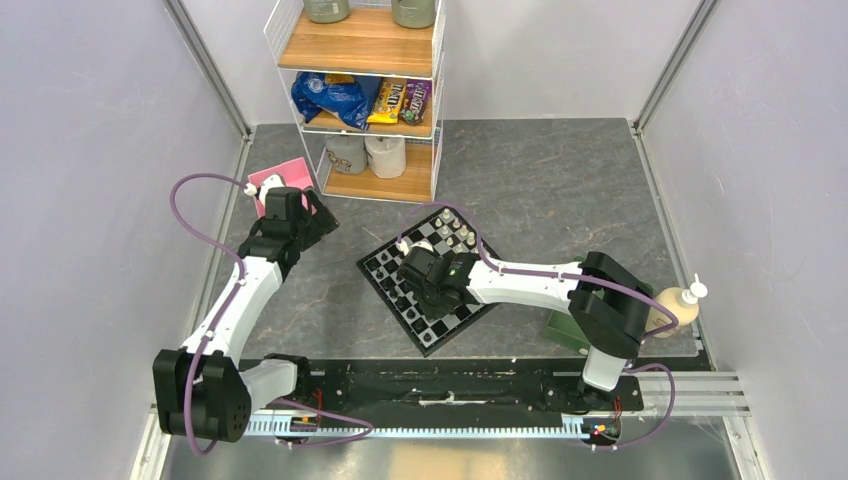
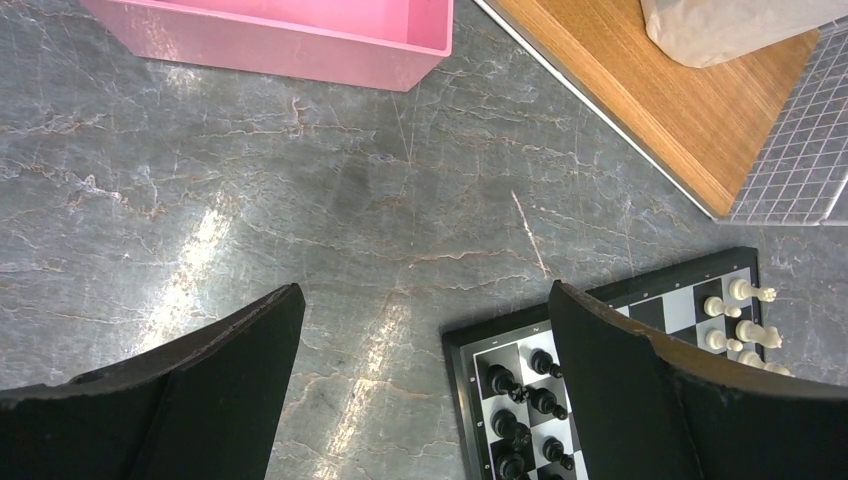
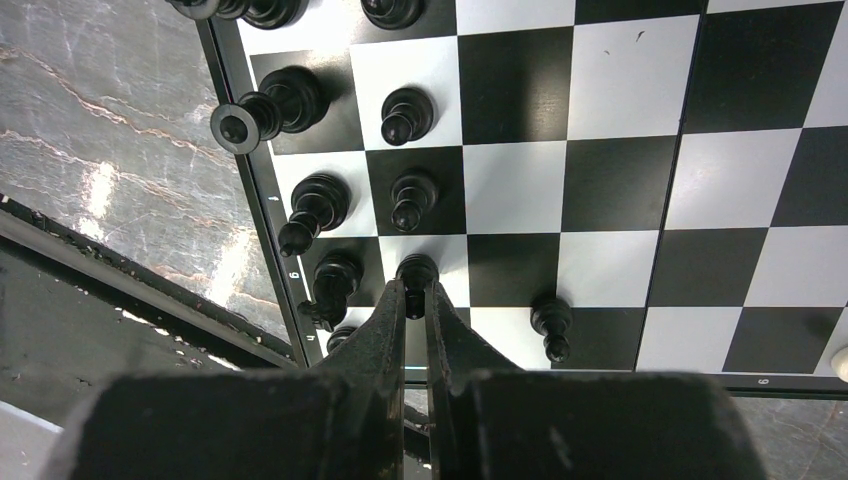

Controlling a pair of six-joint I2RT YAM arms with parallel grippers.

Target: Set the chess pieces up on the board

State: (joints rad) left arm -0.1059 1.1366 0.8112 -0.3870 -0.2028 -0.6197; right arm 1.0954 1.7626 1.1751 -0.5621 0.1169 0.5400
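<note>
Right now the right gripper [image 3: 416, 296], a black two-finger claw, is reaching low over the flat black-and-white checked chessboard [image 3: 620, 190]. Its jaws are drawn almost together and are pinching the round head of a small black pawn [image 3: 416, 270]. That pawn is standing on a square in the second row in from the board's black rim, in line with two more pawns [image 3: 408, 115]. Larger black pieces [image 3: 315, 205] are filling the row just beside the rim, and one further pawn [image 3: 550, 325] is standing a square deeper into the board. In the overhead view, small cream pieces [image 1: 455, 236] are sitting along the board's far side. The left gripper [image 2: 422, 290] is hanging with its jaws spread wide and holding nothing. It is hovering over the grey marbled tabletop [image 2: 200, 200], between a pink plastic box [image 2: 300, 40] and the near corner of the chessboard.
</note>
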